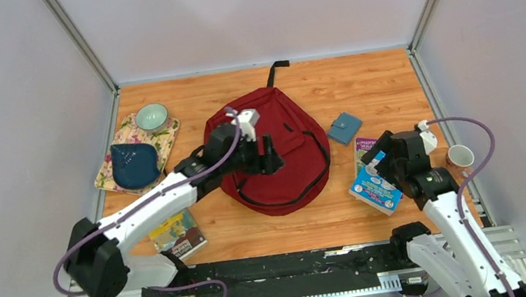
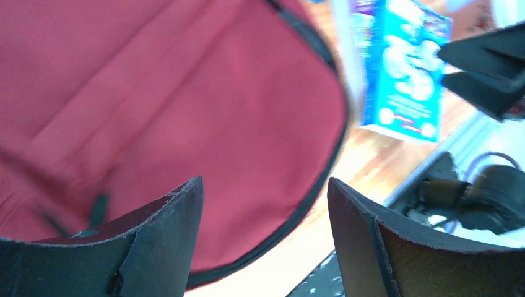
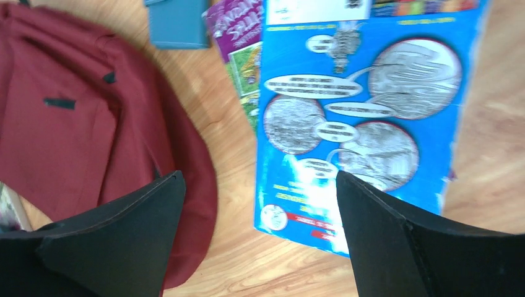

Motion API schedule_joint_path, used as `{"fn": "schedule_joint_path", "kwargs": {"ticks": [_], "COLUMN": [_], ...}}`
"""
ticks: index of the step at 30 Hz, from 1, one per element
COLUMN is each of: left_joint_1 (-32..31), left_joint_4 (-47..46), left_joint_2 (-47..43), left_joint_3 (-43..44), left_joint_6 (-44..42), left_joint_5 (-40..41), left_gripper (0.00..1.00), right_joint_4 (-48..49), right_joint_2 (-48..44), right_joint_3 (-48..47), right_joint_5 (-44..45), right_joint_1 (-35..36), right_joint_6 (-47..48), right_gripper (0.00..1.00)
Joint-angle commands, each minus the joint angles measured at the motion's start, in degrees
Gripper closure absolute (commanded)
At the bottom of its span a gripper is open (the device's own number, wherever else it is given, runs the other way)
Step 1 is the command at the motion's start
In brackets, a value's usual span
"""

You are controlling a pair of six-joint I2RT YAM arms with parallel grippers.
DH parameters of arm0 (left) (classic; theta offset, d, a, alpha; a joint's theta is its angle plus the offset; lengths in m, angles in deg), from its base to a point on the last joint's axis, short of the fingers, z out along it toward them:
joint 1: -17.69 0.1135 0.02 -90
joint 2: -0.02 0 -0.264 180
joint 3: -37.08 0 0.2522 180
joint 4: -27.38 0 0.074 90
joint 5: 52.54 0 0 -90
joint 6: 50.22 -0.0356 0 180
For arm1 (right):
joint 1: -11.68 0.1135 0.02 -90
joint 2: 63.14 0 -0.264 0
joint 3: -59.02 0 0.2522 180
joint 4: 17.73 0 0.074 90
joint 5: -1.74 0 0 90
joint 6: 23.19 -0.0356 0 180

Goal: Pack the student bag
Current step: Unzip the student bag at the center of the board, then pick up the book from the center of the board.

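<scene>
The student bag (image 1: 297,179), a large dark red backpack with black zippers and a black top loop, lies flat in the middle of the table. My left gripper (image 1: 270,155) is open and empty just above the bag's middle; in the left wrist view (image 2: 265,192) the red fabric (image 2: 186,111) fills the space behind the jaws. My right gripper (image 1: 377,169) is open and empty above the far end of a blue picture book (image 1: 376,193). In the right wrist view the gripper (image 3: 260,185) hovers over the left edge of the book.
A purple book (image 3: 238,37) lies under the blue one, with a small teal wallet (image 1: 344,128) beyond it. A cup (image 1: 461,156) stands at the right. At the left are a floral mat (image 1: 166,140) with a dark blue pouch (image 1: 132,164), a bowl (image 1: 151,117) and another book (image 1: 177,234).
</scene>
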Motion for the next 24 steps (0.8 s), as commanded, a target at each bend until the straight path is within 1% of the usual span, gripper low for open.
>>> {"fn": "schedule_joint_path", "kwargs": {"ticks": [1, 2, 3, 4, 5, 6, 7, 9, 12, 17, 21, 24], "left_joint_1": [-6.0, -6.6, -7.2, -8.2, -8.7, -9.1, -9.7, -10.4, -12.4, -14.5, -15.2, -15.3], "left_joint_4": [-5.7, -5.7, -5.7, -5.7, -5.7, -5.1, -4.7, -5.3, -5.4, -7.1, -8.0, -8.6], "left_joint_2": [10.3, 12.5, 14.7, 19.1, 21.5, 24.0, 28.8, 32.8, 40.0, 47.3, 51.4, 53.4], "left_joint_3": [11.7, 13.7, 17.7, 19.8, 21.9, 26.0, 27.8, 32.0, 36.6, 42.2, 43.1, 43.8], "left_joint_6": [-3.4, -4.0, -4.4, -4.6, -4.8, -4.6, -4.1, -2.4, -2.3, -0.2, 0.6, 1.6], "left_joint_5": [-5.8, -6.3, -8.3, -9.6, -10.7, -12.9, -14.1, -17.6, -18.9, -24.0, -25.0, -26.5], "left_gripper": [0.19, 0.19, 0.2, 0.19, 0.19, 0.19, 0.19, 0.19, 0.19, 0.18, 0.18, 0.18], "right_joint_4": [-9.2, -11.3, -12.1, -12.7, -13.2, -13.5, -13.7, -14.5, -14.7, -13.5, -12.5, -12.1], "right_joint_2": [-3.6, -4.9, -5.6, -6.4, -7.8, -8.4, -8.9, -9.6, -9.3, -7.4, -7.2, -6.8], "right_joint_3": [-2.3, -2.5, -2.6, -2.7, -2.5, -2.4, -2.2, -1.7, -1.6, -0.3, 0.6, 1.1], "right_joint_5": [6.5, 8.3, 10.5, 11.3, 11.6, 11.7, 11.8, 11.6, 9.1, 4.3, 0.4, -0.4], "right_joint_1": [-4.6, -5.6, -6.4, -8.1, -8.8, -9.5, -10.2, -12.4, -13.6, -16.0, -18.2, -18.8], "right_joint_6": [-1.8, -2.0, -2.1, -2.6, -2.6, -2.6, -2.8, -3.0, -3.3, -2.5, -1.0, -1.0], "right_gripper": [0.04, 0.03, 0.02, 0.02, 0.02, 0.02, 0.02, 0.02, 0.02, 0.02, 0.02, 0.02]}}
